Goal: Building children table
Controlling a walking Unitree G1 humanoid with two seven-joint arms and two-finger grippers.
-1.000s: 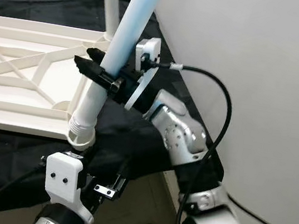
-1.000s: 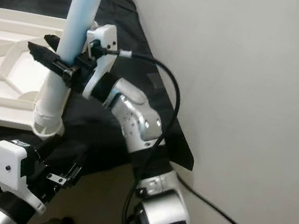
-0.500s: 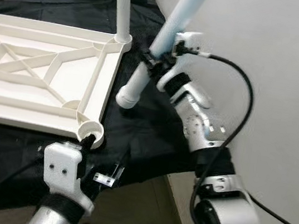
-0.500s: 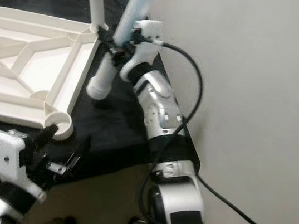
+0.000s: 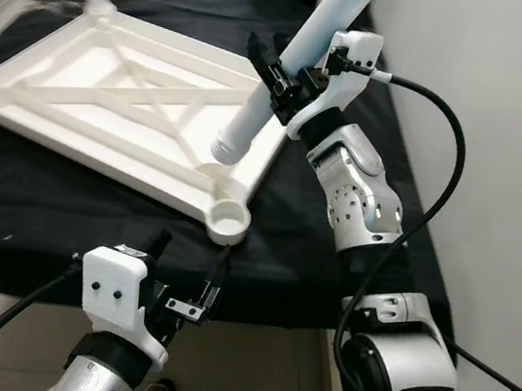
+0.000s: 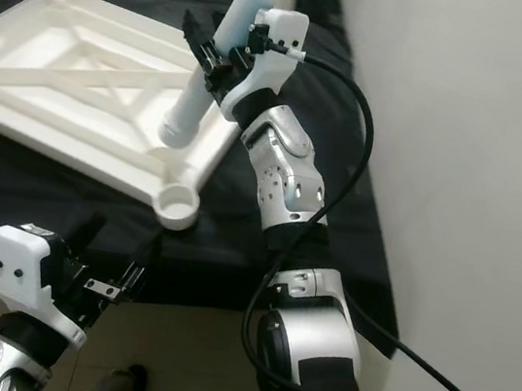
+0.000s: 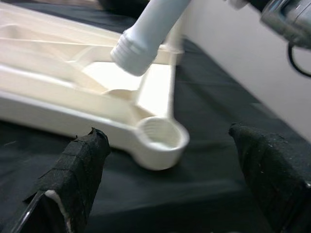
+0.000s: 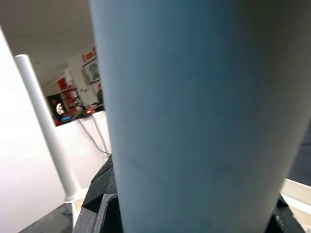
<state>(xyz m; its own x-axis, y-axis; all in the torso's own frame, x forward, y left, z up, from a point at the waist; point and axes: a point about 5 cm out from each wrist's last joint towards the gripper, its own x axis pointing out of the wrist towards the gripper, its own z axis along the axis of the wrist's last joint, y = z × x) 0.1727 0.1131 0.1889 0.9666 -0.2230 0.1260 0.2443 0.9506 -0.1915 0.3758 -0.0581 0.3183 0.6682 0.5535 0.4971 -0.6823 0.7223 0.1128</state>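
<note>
Left eye view, right claw (image 5: 277, 78) clamping blue table leg (image 5: 309, 40), left claw (image 5: 190, 266) wide open.

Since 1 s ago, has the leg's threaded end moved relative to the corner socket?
Yes. The leg's threaded end was at the corner socket; now it hangs above and behind it.

Clearance around corner socket

Corner socket (image 5: 229, 218) open from above; table leg (image 5: 289, 72) tilts just over the tabletop frame (image 5: 109, 94). Left gripper (image 7: 170, 189) faces it, bare black cloth (image 5: 42, 212) between; wall (image 5: 505, 143) bounds the right.
</note>
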